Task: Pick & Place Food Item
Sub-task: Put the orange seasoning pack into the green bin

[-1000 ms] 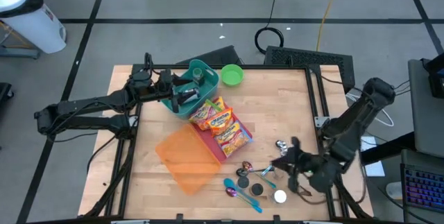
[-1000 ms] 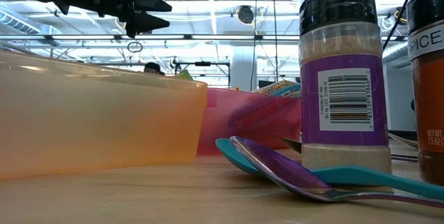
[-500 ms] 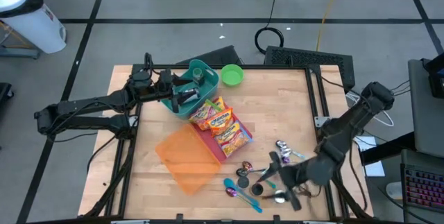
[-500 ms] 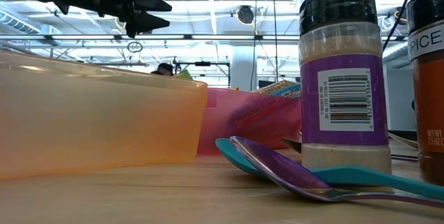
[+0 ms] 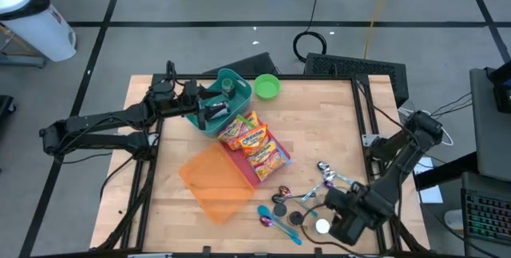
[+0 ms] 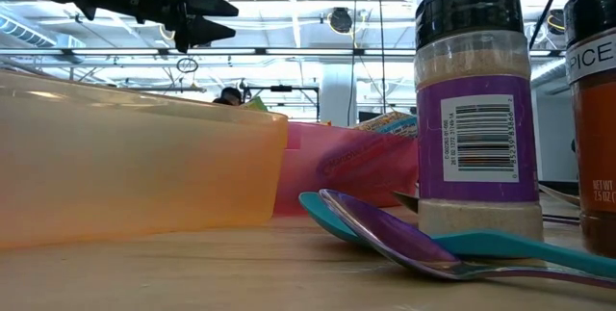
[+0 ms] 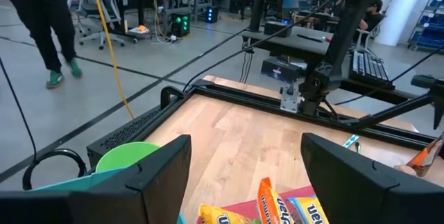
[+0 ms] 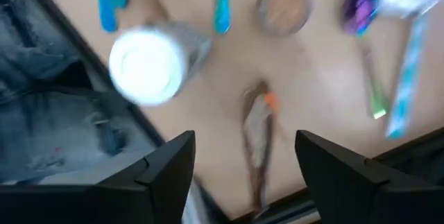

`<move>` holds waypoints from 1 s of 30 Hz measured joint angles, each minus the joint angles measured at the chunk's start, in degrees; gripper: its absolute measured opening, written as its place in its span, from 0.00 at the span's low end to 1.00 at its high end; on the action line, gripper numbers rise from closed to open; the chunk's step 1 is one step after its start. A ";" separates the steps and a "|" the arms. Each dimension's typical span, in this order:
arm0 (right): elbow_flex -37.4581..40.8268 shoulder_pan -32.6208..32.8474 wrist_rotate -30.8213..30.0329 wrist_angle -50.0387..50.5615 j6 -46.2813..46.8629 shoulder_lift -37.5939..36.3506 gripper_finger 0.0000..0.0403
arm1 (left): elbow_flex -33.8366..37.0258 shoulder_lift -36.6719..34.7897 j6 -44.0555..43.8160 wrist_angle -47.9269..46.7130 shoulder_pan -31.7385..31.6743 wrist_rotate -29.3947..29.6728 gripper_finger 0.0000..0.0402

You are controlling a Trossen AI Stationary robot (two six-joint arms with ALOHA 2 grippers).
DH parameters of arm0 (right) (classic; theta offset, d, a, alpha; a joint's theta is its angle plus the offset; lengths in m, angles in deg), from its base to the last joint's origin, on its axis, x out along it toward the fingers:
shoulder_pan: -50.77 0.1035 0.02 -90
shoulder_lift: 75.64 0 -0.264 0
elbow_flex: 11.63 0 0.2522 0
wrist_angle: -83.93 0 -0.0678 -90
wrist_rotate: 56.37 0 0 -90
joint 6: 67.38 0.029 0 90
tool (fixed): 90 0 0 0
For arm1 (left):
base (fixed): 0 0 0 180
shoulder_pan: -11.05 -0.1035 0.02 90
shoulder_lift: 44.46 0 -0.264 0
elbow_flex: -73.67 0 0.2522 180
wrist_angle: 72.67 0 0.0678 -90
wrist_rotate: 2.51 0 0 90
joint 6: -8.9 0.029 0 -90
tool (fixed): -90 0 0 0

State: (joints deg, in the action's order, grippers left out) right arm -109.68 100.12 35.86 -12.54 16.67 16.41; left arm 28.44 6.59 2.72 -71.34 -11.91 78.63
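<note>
The left arm reaches in from the counter's left edge, its gripper (image 5: 209, 108) hanging over the far-left part, fingers (image 7: 161, 172) spread apart. The right arm bends in from the right edge, its gripper (image 5: 343, 216) low at the near-right corner, fingers (image 8: 166, 168) apart.

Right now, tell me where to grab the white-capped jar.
Take the white-capped jar across its round sides just under the cap, coming straight down: it seems upright, and spoons lie close beside it. The open right claw hovers near it; the left claw waits at the teal bin.
</note>
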 joint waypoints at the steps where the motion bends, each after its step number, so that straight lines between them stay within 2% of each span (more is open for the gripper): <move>1: 0.90 0.68 0.76 -1.07 1.23 -0.23 0.59 | 0.00 0.00 0.00 0.01 0.01 0.00 0.69; 6: 4.98 3.01 1.01 -2.29 5.02 -0.65 0.57 | 0.00 0.00 -0.04 0.04 0.01 0.00 0.71; 13: 10.49 3.75 1.19 -4.67 3.22 -0.63 0.47 | 0.00 0.00 -0.30 0.03 0.01 0.00 0.71; 16: 12.39 3.51 3.62 -8.60 1.47 -0.62 0.35 | 0.00 0.00 -0.36 0.04 0.00 0.00 0.69; 21: 14.90 3.54 5.60 -13.39 -1.12 -0.64 0.05 | 0.00 0.00 -0.35 0.04 0.01 0.00 0.68; 25: 14.88 3.46 5.53 -12.15 -0.96 -0.65 0.01 | 0.00 0.00 -0.33 0.04 0.00 0.00 0.69; 30: 11.83 2.82 5.13 -5.13 -0.85 -1.37 0.00 | 0.00 0.00 -0.31 0.04 0.00 0.00 0.70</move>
State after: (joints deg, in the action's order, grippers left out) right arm -97.85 102.94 40.99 -17.67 15.82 15.04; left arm 28.44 6.59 2.42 -71.30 -11.91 78.63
